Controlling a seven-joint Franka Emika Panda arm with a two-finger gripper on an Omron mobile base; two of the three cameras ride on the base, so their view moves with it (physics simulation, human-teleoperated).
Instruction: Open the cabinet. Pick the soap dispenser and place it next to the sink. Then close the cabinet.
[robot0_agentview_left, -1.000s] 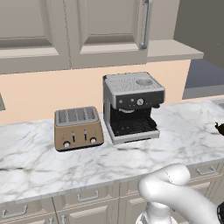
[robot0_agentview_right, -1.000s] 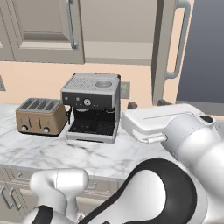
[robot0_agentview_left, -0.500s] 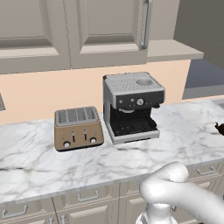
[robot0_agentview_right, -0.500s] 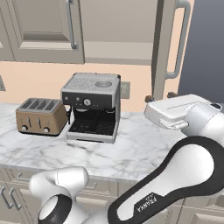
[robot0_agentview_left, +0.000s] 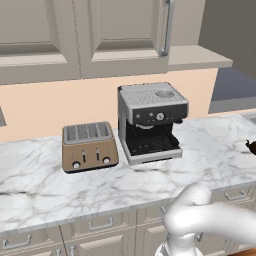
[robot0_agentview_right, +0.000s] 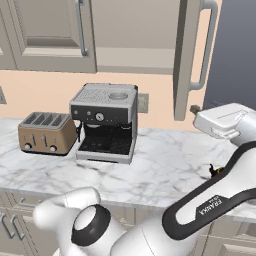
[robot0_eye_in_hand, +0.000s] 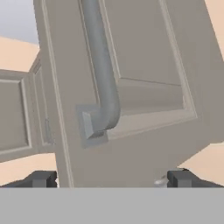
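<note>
As the hand swung right and up, the gripper (robot0_eye_in_hand: 112, 179), jaws spread and empty, faced the cabinet (robot0_eye_in_hand: 144, 57) handle (robot0_eye_in_hand: 103, 74); closing seemed next.

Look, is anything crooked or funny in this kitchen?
Yes: one greige recessed-panel cabinet door with a long silver bar handle stands swung out over the white marble counter. The tan toaster and silver coffee machine sit straight.

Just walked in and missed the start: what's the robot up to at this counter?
It is reaching for the cabinet above the marble counter. The gripper sits close to the lower end of a door's bar handle with its jaws open, gripping nothing. That door already stands ajar in the right base view. A toaster and coffee machine sit untouched.
</note>
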